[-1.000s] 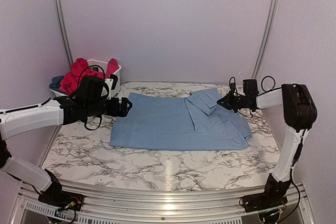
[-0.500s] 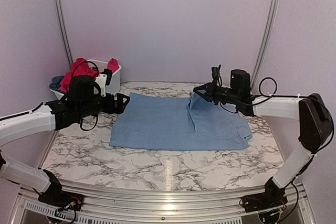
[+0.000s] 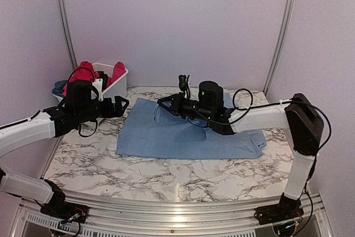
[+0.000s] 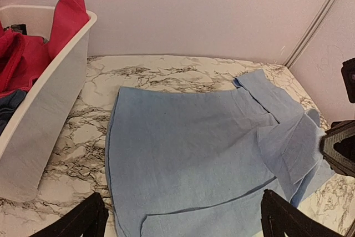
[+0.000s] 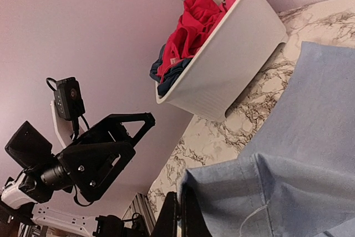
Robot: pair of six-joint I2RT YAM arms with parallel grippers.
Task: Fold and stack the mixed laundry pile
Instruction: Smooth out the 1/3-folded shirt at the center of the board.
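One flap of the light blue cloth shirt (image 3: pixel 166 137), clamped in the right claw (image 3: pixel 161 101), points toward the white plastic basket (image 3: pixel 121 80), beside the gaping left claw (image 3: pixel 124 102).

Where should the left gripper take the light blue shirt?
The light blue shirt's left edge, from the basket side: it lies flat and uncovered on the table, nearest the open left gripper, while the right gripper pinches the opposite side.

Light blue shirt (image 3: pixel 155 134) flat, one edge lifted — red garments (image 3: pixel 83 73), dark blue garment (image 3: pixel 60 87) heaped far-left.
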